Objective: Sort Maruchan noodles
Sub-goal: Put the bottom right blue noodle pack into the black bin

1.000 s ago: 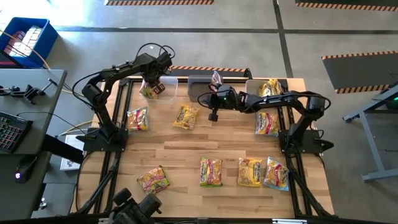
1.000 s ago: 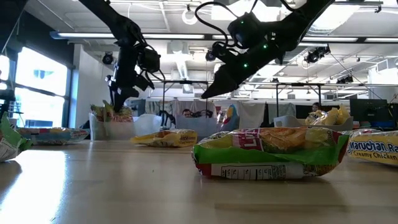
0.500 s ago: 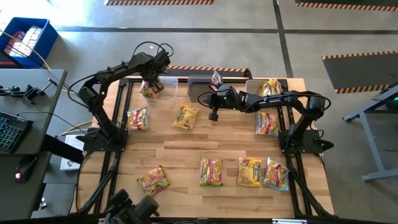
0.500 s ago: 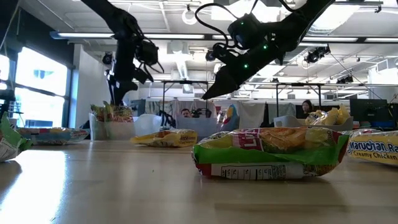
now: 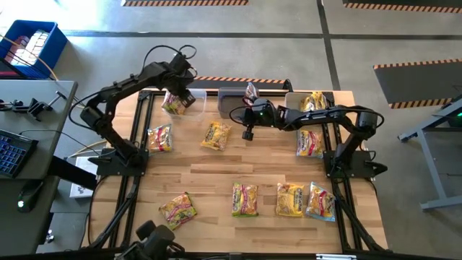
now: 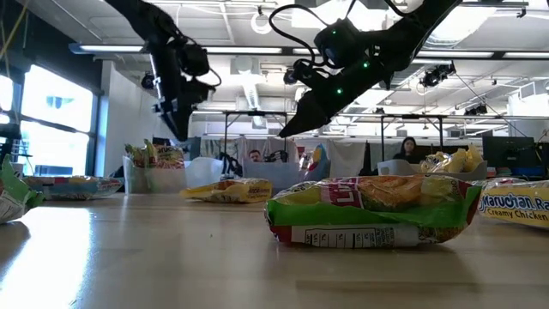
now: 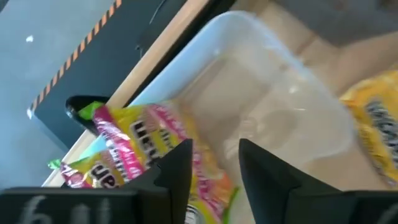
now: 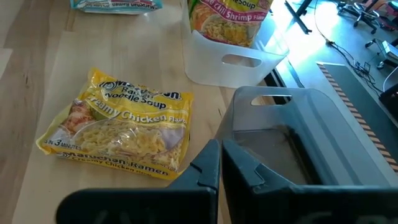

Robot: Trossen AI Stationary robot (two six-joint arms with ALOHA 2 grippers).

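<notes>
Left pincer (image 7: pixel 214 165) hovers parted, empty, above binned packet (image 7: pixel 134 146).

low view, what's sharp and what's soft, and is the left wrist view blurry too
Low view: the green-red packet up front is sharp with readable print, the far bins and room softer, and bright windows leave the left hand a dark silhouette. Left wrist view: smeared throughout, with the pink packet and clear bin both soft-edged.

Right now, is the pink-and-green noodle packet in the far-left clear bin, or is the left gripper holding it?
In the bin. The packet lies in the clear bin; the left gripper hangs above it, fingers apart, empty.
</notes>
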